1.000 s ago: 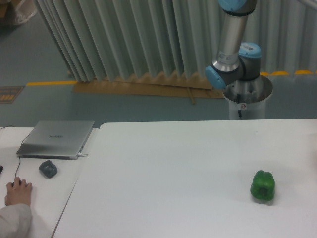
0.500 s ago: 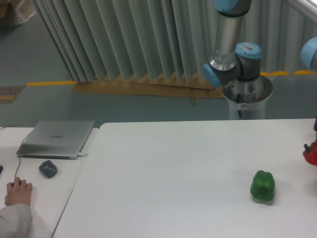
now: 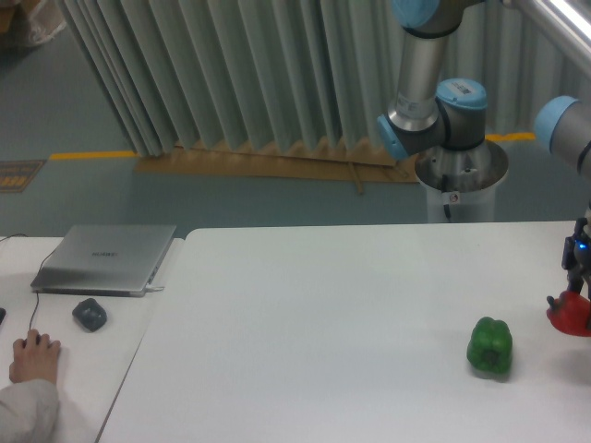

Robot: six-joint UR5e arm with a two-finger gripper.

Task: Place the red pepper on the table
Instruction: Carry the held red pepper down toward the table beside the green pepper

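At the far right edge of the view we see the red pepper (image 3: 571, 314), a small glossy red shape partly cut off by the frame. It sits directly beneath the gripper (image 3: 578, 277), a dark assembly with a small blue light that also lies against the right edge. The lower end of the gripper meets the top of the pepper, so the two look joined, with the pepper hanging from it. We cannot make out the individual fingers or how wide they stand, but they appear closed around the pepper's top. The pepper's underside is well clear of the table (image 3: 323, 323).

The table is a large white surface with a rounded corner, filling the lower middle and right of the view. On it, just to the left of the red pepper and apart from it, rests a green bell pepper (image 3: 489, 346), upright.

Behind the table we see the robot arm (image 3: 425, 83), silver with light blue joints, rising from a round grey base.

To the left stands a narrower white desk (image 3: 65, 360) carrying a closed grey laptop (image 3: 104, 258), a dark rounded object (image 3: 90, 314) and a person's hand (image 3: 34, 355) at the lower left.
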